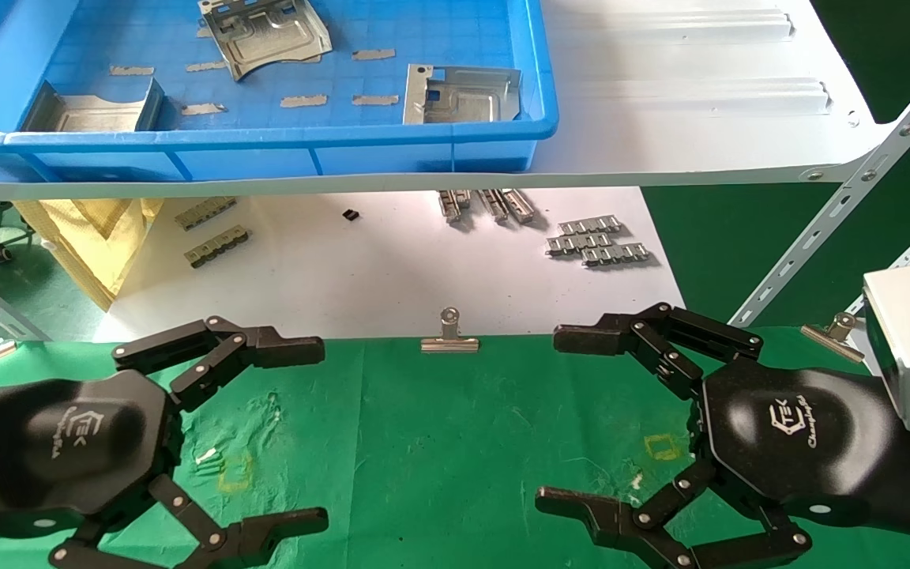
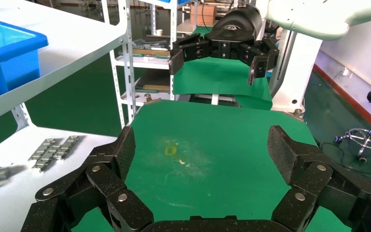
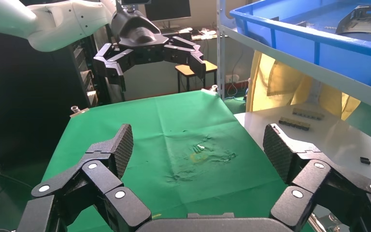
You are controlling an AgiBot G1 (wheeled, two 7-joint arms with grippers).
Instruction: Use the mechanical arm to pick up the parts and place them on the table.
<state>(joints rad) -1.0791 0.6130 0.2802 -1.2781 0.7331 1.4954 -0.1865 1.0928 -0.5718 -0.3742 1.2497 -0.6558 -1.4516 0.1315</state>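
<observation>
I'm seeing a green table (image 1: 439,442) with yellow square outlines (image 1: 663,447), silvery parts (image 1: 265,32) in a blue bin (image 1: 281,150) above it, and my glossy black left gripper (image 1: 321,431) and right gripper (image 1: 554,419) with white logos.

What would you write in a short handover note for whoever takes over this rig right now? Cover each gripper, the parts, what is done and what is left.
Left gripper: open, holding nothing, hovering over the left side of the green table.
Right gripper: open, holding nothing, hovering over the table's right side.
Parts: three lie in the blue bin on the white shelf: one at the back, one front left, one front right.
Done: no part is on the table.
Left: pick up all three parts and set them on the green cloth.
</observation>
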